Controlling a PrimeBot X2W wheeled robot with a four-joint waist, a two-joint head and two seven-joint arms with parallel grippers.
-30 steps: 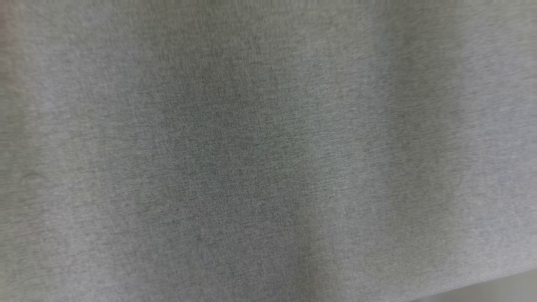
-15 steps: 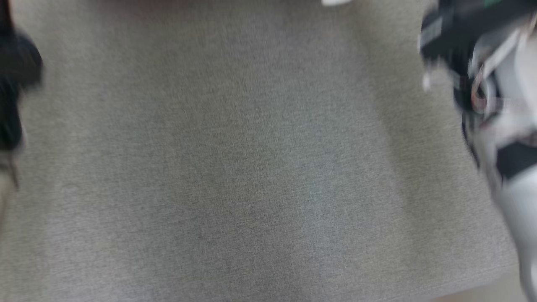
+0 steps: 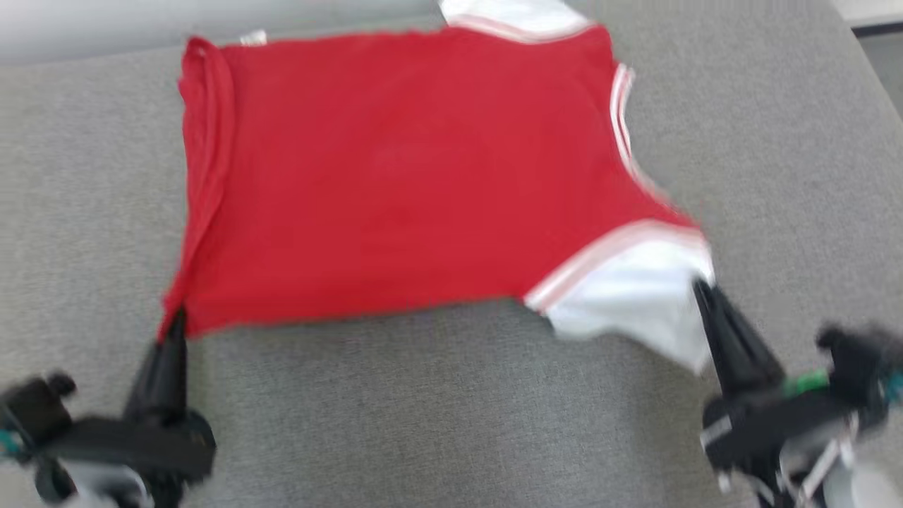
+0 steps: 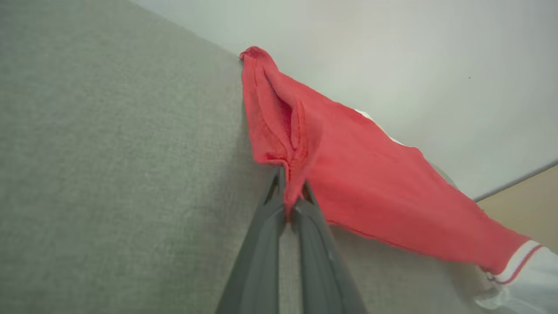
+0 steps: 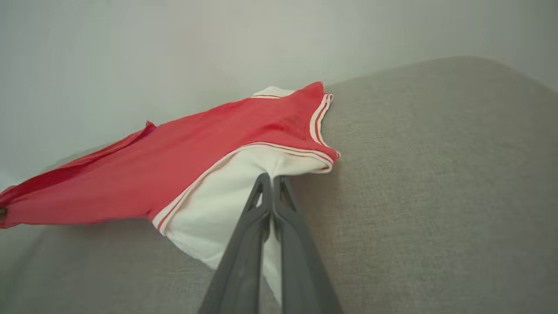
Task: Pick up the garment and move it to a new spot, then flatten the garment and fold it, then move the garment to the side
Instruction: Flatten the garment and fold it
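The garment [image 3: 402,176] is a red shirt with white, red-striped sleeves, stretched out over the grey cushion [image 3: 451,409]. My left gripper [image 3: 175,317] is shut on its near left red corner [image 4: 290,192]. My right gripper [image 3: 700,288] is shut on the near white sleeve [image 5: 226,205], which hangs slightly above the fabric surface. In the right wrist view the red body [image 5: 174,170] runs off to the left. In the left wrist view my left gripper [image 4: 291,195] pinches a bunched red fold, and the red cloth [image 4: 375,196] runs away to the right.
The grey cushion's far edge meets a pale wall [image 3: 106,28] at the top left. A darker strip [image 3: 882,28] shows past the cushion's top right corner. Open grey fabric [image 3: 790,141] lies to the right of the garment and in front of it.
The head camera has swung, so the garment and both grippers have come into its view. Earlier it showed only blurred grey fabric, then parts of both arms at the edges.
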